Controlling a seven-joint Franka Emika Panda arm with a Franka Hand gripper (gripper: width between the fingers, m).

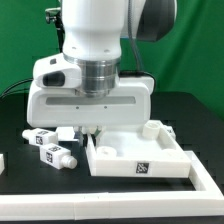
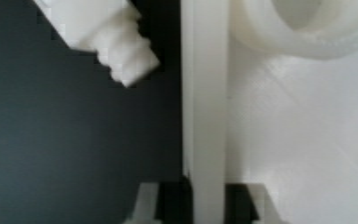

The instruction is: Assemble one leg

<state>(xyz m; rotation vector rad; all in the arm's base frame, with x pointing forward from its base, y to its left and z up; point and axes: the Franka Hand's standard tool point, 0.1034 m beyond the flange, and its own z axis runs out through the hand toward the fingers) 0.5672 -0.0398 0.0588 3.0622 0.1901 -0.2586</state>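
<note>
My gripper (image 1: 92, 132) (image 2: 206, 203) is low over the black table (image 1: 20, 195), at the left side of the big flat white panel (image 1: 125, 158) (image 2: 309, 130) that lies toward the exterior view's right. My fingers (image 2: 149, 205) stand on either side of the panel's raised rim (image 2: 204, 110), and in the wrist view the dark pads press against both its faces with no gap that I can make out, so I am clamped on that rim. A round hole (image 2: 322, 25) shows in the panel close to where I hold it. The leg (image 1: 45, 138) (image 2: 108, 45) lies loose on the table just beside the rim, outside the panel, with its threaded end showing; I am not touching it. A second leg (image 1: 38, 136) and a third leg (image 1: 55, 153) lie farther toward the exterior view's left, each with square tags on its faces. A white bar (image 1: 212, 182) runs along the table on the panel's other side.
</note>
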